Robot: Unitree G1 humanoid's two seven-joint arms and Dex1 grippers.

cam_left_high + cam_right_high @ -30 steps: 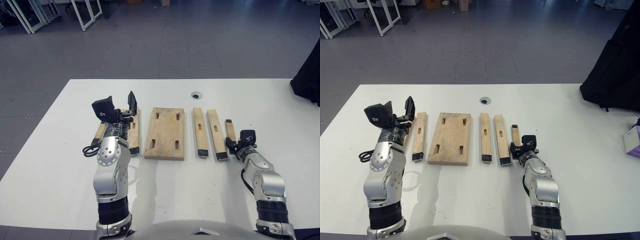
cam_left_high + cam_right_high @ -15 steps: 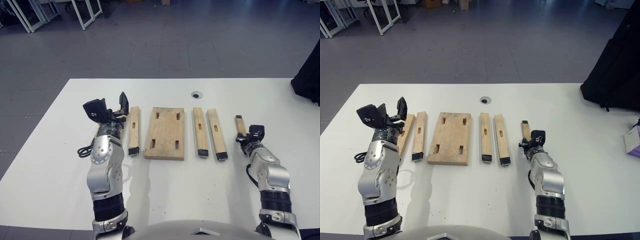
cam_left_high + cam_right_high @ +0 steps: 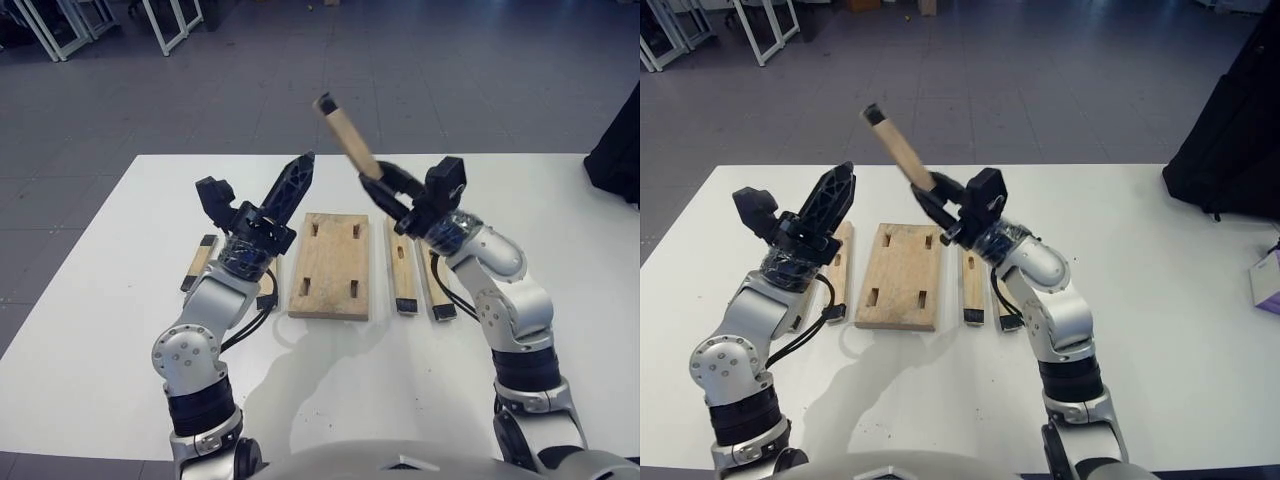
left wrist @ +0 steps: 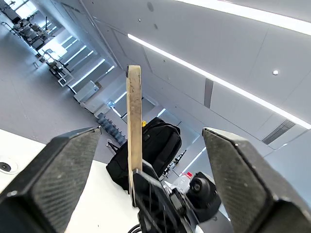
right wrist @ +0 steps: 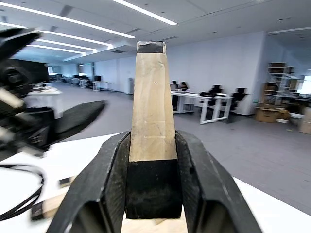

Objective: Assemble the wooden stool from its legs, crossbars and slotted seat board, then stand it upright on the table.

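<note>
I see nothing joined yet: right claw clamps one crossbar aloft at upper centre, left claw spread empty, seat board lying flat.

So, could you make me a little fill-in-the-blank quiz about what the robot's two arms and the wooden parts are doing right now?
1. The right gripper holds one crossbar by its end, up in the ___, clear of the table.
2. The left gripper has its jaws ___, with nothing between them.
3. The seat board lies flat on the table and shows ___ slots.

Missing words: air; open; four.
</note>
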